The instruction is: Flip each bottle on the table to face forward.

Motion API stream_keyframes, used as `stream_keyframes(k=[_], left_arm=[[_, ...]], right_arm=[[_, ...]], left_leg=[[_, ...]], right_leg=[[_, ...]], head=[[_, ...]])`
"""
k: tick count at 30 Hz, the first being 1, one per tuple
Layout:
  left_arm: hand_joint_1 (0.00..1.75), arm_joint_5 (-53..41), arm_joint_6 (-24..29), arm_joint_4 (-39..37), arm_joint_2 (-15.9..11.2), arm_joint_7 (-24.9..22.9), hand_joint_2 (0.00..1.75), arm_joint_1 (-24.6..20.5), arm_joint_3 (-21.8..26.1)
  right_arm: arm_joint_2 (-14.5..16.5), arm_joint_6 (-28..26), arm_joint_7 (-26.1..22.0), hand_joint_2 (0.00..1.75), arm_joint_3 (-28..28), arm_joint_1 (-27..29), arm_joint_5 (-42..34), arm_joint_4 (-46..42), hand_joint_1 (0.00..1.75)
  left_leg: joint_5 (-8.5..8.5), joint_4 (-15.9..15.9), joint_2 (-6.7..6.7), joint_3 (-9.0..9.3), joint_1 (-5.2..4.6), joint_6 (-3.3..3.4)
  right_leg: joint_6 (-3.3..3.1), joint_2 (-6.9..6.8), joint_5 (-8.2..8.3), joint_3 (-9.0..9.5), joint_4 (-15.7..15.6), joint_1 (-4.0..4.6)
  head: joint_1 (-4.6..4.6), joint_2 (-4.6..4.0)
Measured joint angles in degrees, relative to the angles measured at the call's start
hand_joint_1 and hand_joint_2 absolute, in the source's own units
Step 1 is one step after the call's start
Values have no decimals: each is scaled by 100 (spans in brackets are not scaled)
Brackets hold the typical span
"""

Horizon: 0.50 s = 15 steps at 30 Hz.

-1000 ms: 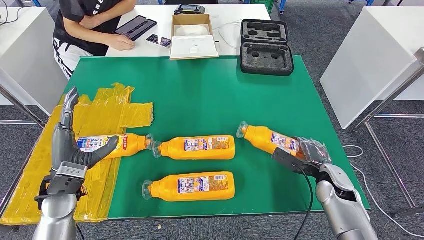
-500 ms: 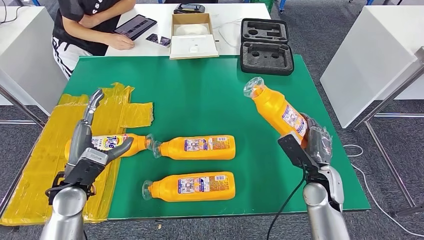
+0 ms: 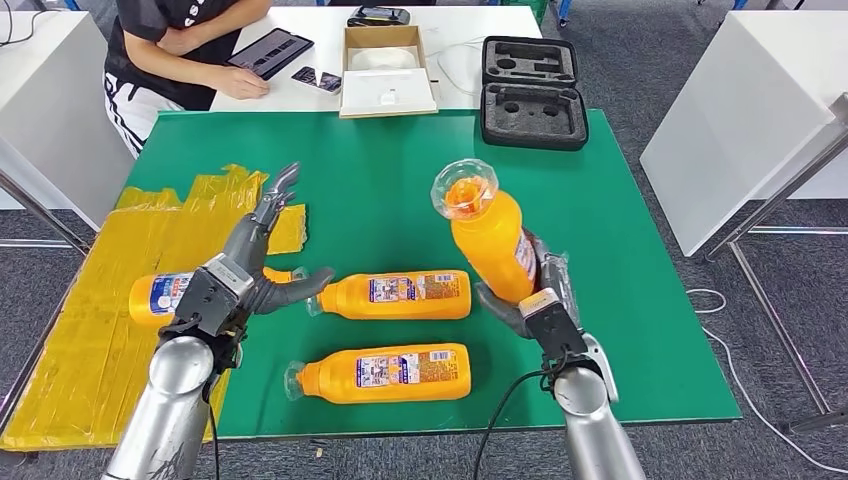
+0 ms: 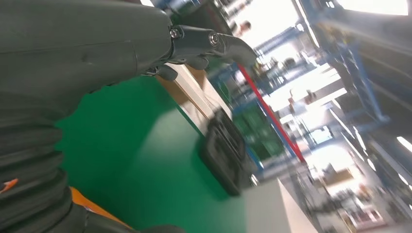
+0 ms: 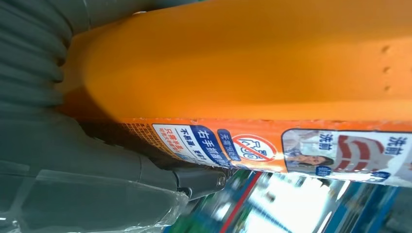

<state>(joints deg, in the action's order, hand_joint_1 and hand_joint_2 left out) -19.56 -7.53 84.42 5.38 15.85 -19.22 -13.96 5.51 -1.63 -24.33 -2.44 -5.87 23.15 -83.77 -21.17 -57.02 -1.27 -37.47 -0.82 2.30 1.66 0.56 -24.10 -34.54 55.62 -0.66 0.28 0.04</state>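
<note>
Several orange bottles with clear caps are on the green table (image 3: 400,190). My right hand (image 3: 535,295) grips one orange bottle (image 3: 486,235) and holds it up off the table, nearly upright, cap toward the camera; its label (image 5: 272,145) fills the right wrist view. Two bottles lie on their sides, one in the middle (image 3: 400,295) and one nearer the front edge (image 3: 385,372). Another bottle (image 3: 165,295) lies on the yellow sheet at the left. My left hand (image 3: 245,275) hovers open above that bottle's neck end, fingers spread and holding nothing.
A yellow plastic sheet (image 3: 110,330) covers the table's left side. A black foam case (image 3: 532,95) sits at the far edge. A person (image 3: 170,40) sits behind at a white table with a cardboard box (image 3: 385,70) and a tablet (image 3: 270,52).
My right hand has swung the held bottle up and leftward to near upright. My left hand has moved right and forward over the left bottle's neck end, leaving its label end uncovered.
</note>
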Motion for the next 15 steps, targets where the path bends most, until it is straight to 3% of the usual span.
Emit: stream_keyframes(k=[5, 15], left_arm=[[0, 322, -199, -132, -11, -4, 175, -181, -342], [0, 520, -302, -330, -15, 16, 175, -329, -617]], right_arm=[[-13, 285, -146, 175, -321, -148, -320, 222, 175], [-60, 316, -155, 175, -624, -311, -377, 476, 175]], left_leg=[[0, -1, -6, -4, -1, 1], [0, -1, -4, -4, -1, 1]], right_leg=[[0, -6, 0, -1, 0, -2], [0, -5, 0, -3, 0, 0]], head=[[1, 0], [0, 0]])
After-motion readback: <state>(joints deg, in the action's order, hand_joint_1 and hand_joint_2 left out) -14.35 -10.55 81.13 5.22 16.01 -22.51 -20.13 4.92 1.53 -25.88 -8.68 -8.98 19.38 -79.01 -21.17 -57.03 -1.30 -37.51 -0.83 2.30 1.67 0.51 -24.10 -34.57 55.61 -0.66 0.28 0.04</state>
